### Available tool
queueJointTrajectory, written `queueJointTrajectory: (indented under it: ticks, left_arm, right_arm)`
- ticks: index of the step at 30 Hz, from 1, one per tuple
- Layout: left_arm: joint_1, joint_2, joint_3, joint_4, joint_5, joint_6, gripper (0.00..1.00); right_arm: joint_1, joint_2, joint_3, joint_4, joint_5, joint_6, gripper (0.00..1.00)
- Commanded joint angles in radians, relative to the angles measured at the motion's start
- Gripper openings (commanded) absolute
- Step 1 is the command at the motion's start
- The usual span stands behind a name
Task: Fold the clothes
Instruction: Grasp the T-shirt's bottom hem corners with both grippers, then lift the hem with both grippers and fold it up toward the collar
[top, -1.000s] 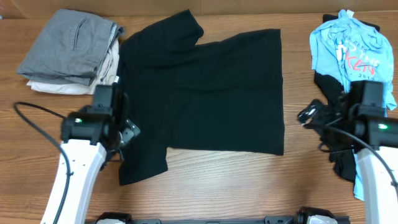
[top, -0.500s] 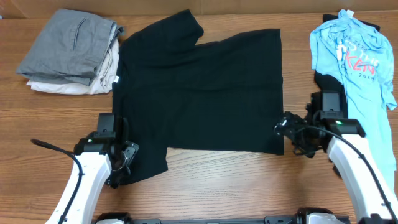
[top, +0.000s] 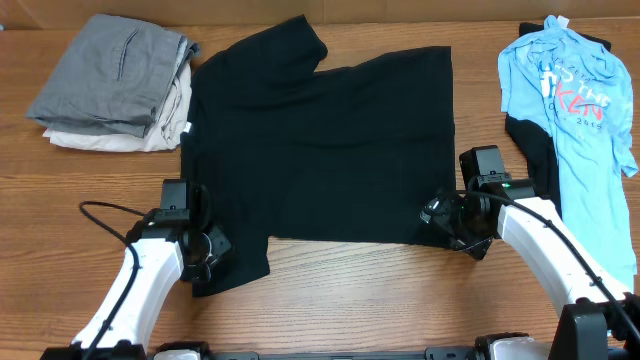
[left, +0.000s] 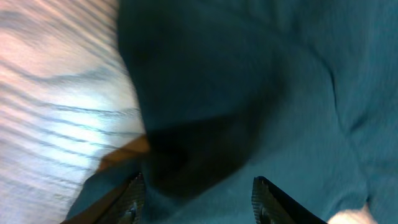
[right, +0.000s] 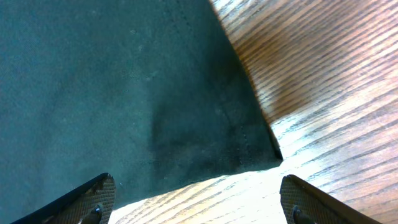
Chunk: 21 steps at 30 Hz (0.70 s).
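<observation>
Left pincer (left: 199, 200) open, jaws apart, low over the lower sleeve (top: 240, 262) of the black T-shirt (top: 330, 140). Left arm angles up from the near edge. Right pincer (right: 199, 199) spread wide just above the hem corner (right: 273, 155), right arm bent inward. T-shirt lies flat mid-worktop (top: 350, 300). Grey folded stack (top: 110, 80) far left, blue shirt (top: 565, 90) far right.

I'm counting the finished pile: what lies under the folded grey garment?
Pale folded fabric pokes out beneath the grey garment, along its near and right edges. Most of it is covered, so anything else below is hidden.
</observation>
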Motion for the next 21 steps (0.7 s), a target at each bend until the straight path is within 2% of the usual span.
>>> queueJointTrajectory:
  ticks: [1,10,17,18,19,20,21]
  left_arm:
    - [0.003,0.044,-0.011,-0.015,0.083,0.143,0.59]
    - [-0.081,0.127,-0.011,-0.055,0.083,0.161,0.53]
    - [-0.158,0.143,-0.011,-0.036,0.055,0.156,0.56]
    - [-0.166,0.143,-0.011,-0.035,0.055,0.156,0.52]
    - [-0.170,0.144,-0.011,-0.032,0.052,0.156,0.34]
    - [-0.172,0.145,-0.011,-0.032,0.051,0.157,0.09]
    - [-0.172,0.145,-0.011,-0.032,0.052,0.157,0.04]
  right_arm:
    - [0.006,0.008,-0.004,-0.005,0.018,0.027,0.88]
    - [0.006,0.008,-0.039,0.059,0.018,0.027,0.88]
    - [0.006,0.008,-0.097,0.096,0.018,0.027,0.88]
    - [0.006,0.008,-0.102,0.100,0.018,0.027,0.89]
    - [0.006,0.008,-0.108,0.106,0.018,0.027,0.88]
    - [0.006,0.008,-0.117,0.119,0.018,0.027,0.88]
    - [0.006,0.008,-0.126,0.129,0.018,0.027,0.88]
